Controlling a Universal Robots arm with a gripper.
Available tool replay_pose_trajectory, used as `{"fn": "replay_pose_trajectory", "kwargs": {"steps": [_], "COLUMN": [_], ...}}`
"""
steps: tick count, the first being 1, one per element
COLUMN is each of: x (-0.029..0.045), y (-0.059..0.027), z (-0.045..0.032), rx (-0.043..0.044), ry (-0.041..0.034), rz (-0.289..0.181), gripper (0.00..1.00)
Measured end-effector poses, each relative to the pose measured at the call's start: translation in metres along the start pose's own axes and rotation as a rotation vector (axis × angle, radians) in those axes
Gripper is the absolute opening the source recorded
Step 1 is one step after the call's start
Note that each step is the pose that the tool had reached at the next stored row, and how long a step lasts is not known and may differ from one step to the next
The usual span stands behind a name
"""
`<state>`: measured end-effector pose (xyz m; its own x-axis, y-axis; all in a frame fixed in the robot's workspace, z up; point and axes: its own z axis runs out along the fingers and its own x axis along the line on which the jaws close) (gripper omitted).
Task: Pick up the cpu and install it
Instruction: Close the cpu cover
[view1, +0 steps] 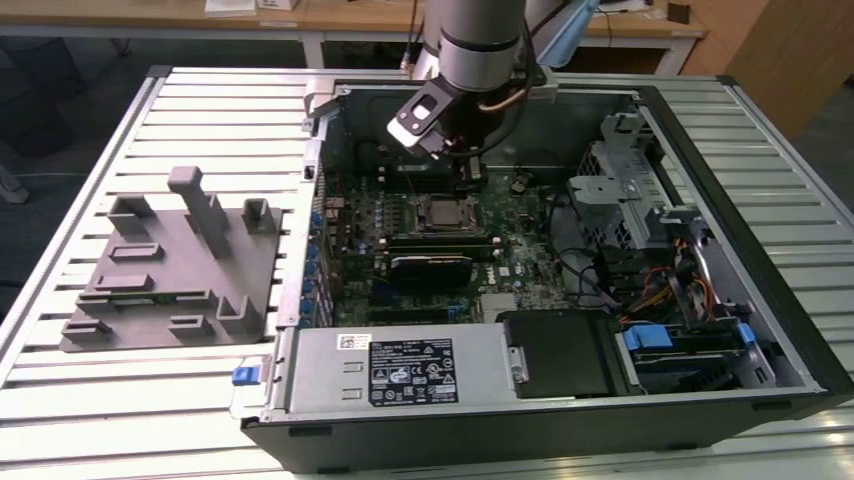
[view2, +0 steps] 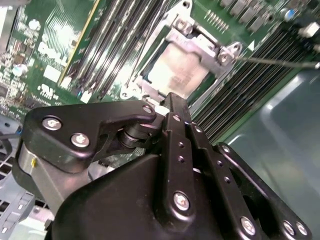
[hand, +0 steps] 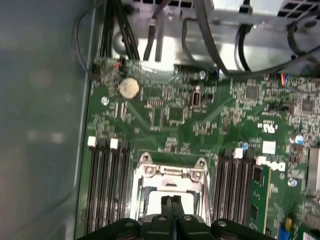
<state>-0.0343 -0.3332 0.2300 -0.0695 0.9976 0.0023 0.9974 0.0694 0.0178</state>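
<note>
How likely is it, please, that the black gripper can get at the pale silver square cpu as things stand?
Probably yes: the gripper hangs just above the cpu, fingers shut, with nothing between them. The metal socket frame rims the chip but leaves its top bare.

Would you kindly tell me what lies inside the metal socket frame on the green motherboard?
A pale silver square cpu; the black claw covers one edge, and whatever lies beneath is hidden.

lab | slatted metal bench (view1: 200, 110) | opened computer case (view1: 534, 440) | wooden desks (view1: 350, 15)
</note>
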Motion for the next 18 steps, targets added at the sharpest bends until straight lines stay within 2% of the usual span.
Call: {"fn": "replay_pose_trajectory", "kwargs": {"steps": [2,6,13,18], "x": [0.0004,0.0006,0.0000,-0.0001], "y": [-0.0046,-0.0083,-0.0095,-0.0097], "z": [0.0010,0.0040,0.0088,0.0097], "rx": [-0.0001,-0.0001,0.0027,0.0028], "ry": [0.0002,0.0002,0.0002,0.0003], "rz": [0.000,0.000,0.000,0.000], "gripper": [0.11,0.11,0.11,0.11]}}
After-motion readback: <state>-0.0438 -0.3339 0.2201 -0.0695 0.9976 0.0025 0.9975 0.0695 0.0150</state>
